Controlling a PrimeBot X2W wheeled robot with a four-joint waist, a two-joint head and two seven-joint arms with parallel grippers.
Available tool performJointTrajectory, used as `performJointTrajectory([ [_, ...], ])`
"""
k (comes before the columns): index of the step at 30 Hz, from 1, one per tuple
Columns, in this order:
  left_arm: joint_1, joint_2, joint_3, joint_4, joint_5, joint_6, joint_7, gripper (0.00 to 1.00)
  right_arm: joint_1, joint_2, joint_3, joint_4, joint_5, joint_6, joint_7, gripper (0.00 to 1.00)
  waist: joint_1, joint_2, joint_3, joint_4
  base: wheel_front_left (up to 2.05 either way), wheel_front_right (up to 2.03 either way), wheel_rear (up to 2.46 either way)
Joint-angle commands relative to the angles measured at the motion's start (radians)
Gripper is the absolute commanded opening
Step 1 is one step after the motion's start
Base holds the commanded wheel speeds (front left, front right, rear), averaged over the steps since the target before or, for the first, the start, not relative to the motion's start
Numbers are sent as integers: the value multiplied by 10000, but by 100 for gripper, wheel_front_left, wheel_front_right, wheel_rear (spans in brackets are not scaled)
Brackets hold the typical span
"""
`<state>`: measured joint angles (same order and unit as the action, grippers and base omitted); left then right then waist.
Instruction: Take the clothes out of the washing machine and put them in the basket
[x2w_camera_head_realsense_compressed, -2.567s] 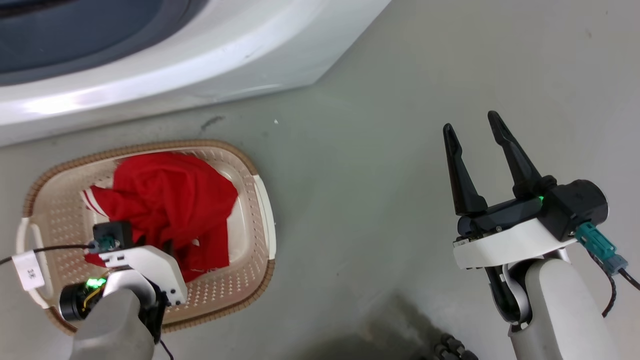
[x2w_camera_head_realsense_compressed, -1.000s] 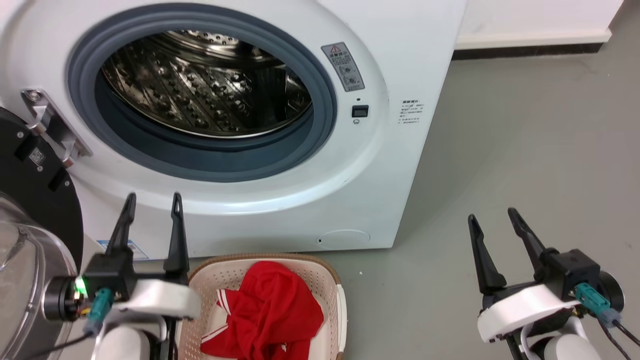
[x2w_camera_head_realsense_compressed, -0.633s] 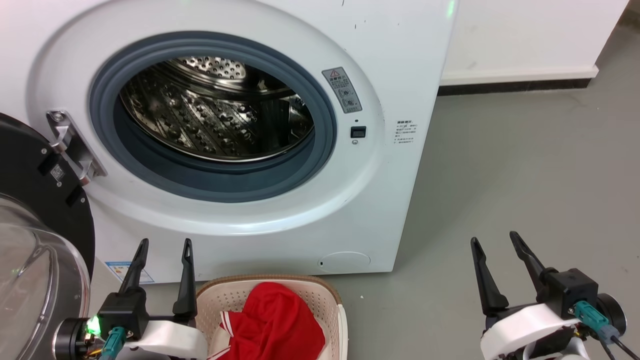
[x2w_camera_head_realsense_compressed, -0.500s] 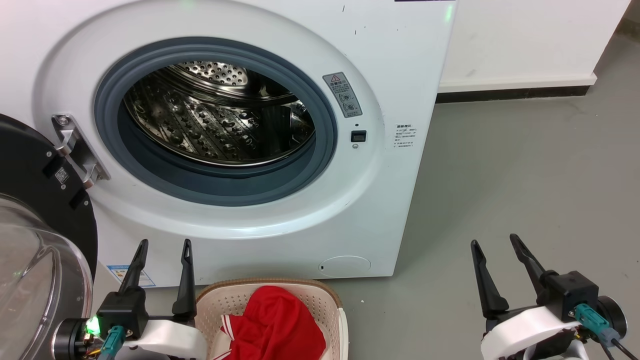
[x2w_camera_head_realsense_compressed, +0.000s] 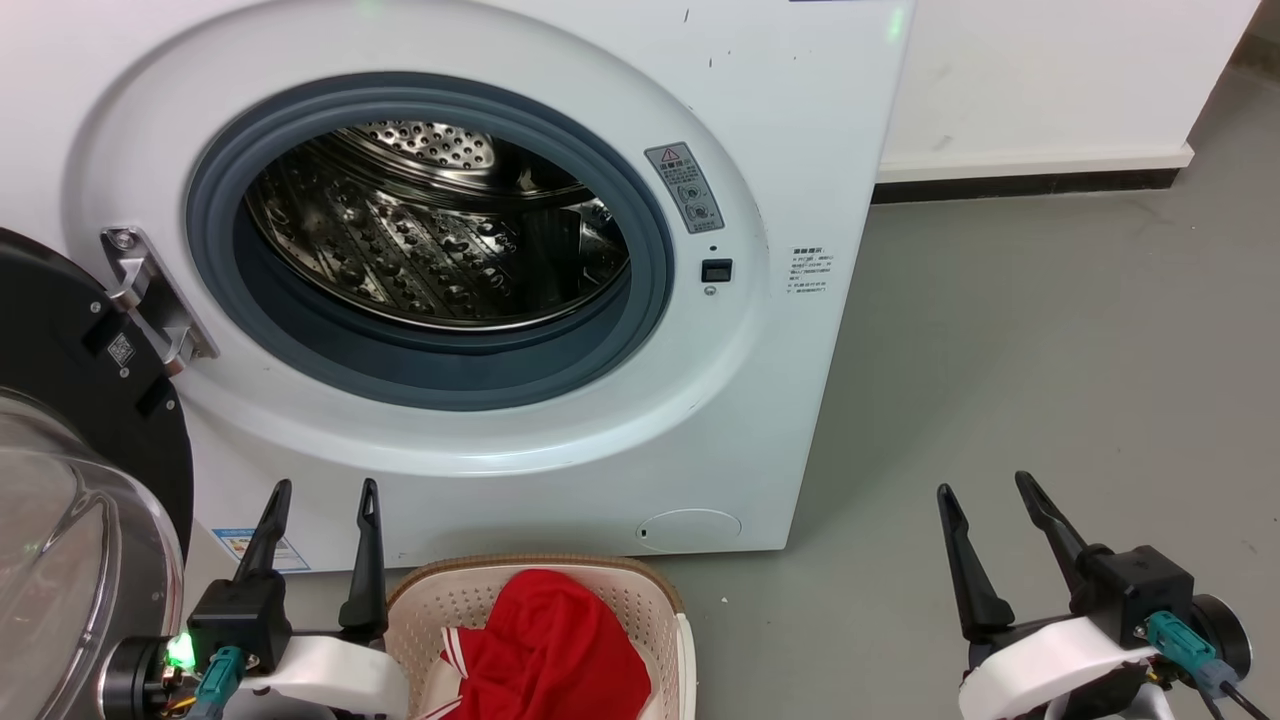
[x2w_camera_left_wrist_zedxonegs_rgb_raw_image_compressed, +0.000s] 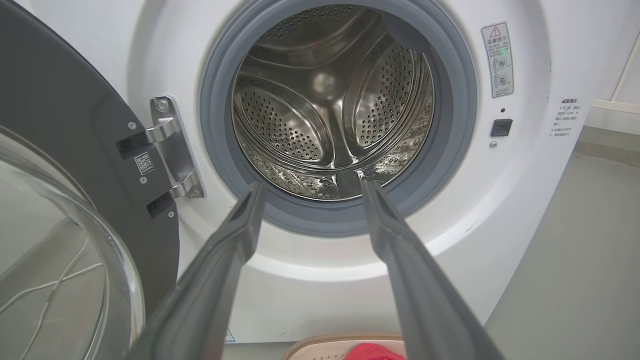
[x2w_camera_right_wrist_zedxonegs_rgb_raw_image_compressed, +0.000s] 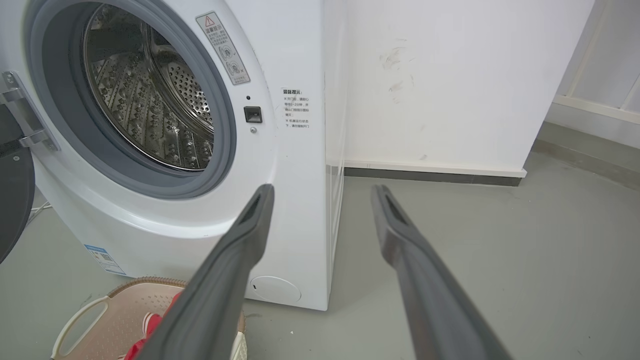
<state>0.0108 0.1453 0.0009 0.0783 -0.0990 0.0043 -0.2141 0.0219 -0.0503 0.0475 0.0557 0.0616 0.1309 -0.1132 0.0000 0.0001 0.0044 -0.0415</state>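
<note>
The white washing machine (x2w_camera_head_realsense_compressed: 780, 120) (x2w_camera_left_wrist_zedxonegs_rgb_raw_image_compressed: 525, 210) (x2w_camera_right_wrist_zedxonegs_rgb_raw_image_compressed: 295, 200) stands with its door (x2w_camera_head_realsense_compressed: 70, 420) (x2w_camera_left_wrist_zedxonegs_rgb_raw_image_compressed: 75, 150) swung open to the left; its steel drum (x2w_camera_head_realsense_compressed: 430, 230) (x2w_camera_left_wrist_zedxonegs_rgb_raw_image_compressed: 330, 100) shows bare metal. Red clothes (x2w_camera_head_realsense_compressed: 550, 650) (x2w_camera_left_wrist_zedxonegs_rgb_raw_image_compressed: 372, 352) (x2w_camera_right_wrist_zedxonegs_rgb_raw_image_compressed: 150, 325) lie in the cream basket (x2w_camera_head_realsense_compressed: 650, 600) (x2w_camera_right_wrist_zedxonegs_rgb_raw_image_compressed: 100, 310) on the floor in front of the machine. My left gripper (x2w_camera_head_realsense_compressed: 322, 490) (x2w_camera_left_wrist_zedxonegs_rgb_raw_image_compressed: 310, 185) is open and empty, left of the basket, pointing at the porthole. Over bare floor at the lower right, my right gripper (x2w_camera_head_realsense_compressed: 985, 485) (x2w_camera_right_wrist_zedxonegs_rgb_raw_image_compressed: 322, 187) is open and empty too.
The glass bowl of the open door (x2w_camera_head_realsense_compressed: 60, 560) bulges close beside my left arm. A white wall with a dark skirting (x2w_camera_head_realsense_compressed: 1030, 185) (x2w_camera_right_wrist_zedxonegs_rgb_raw_image_compressed: 435, 175) runs behind the machine on the right. Grey floor (x2w_camera_head_realsense_compressed: 1050, 380) stretches to the right.
The camera rose from the basket to the machine front. My left gripper came up out of the basket, leaving the red clothes there. Over the last half second almost nothing moved.
</note>
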Motion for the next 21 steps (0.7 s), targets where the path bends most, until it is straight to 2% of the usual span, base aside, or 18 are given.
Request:
performJointTrajectory([
  [1,-81,17,-29,12,-20,30,-1,100,-22,1,21,-48,-2,-3,27,100,0,-1,9,7,0,0,0],
  [12,-185,66,-116,52,-166,35,20,100,-69,1,86,20,57,-3,-45,100,0,-1,36,86,0,0,0],
  [13,-95,40,-107,56,-117,40,4,0,-12,0,81,25,50,0,-6,0,0,-1,38,88,0,0,0],
  [16,-137,-14,-22,292,-315,14,98,0,100,2,131,117,274,2,-31,0,0,-1,39,92,0,0,0],
  [21,-281,-80,133,461,-1379,-83,412,0,11,-70,66,200,1510,2,75,0,0,-1,37,107,0,0,0],
])
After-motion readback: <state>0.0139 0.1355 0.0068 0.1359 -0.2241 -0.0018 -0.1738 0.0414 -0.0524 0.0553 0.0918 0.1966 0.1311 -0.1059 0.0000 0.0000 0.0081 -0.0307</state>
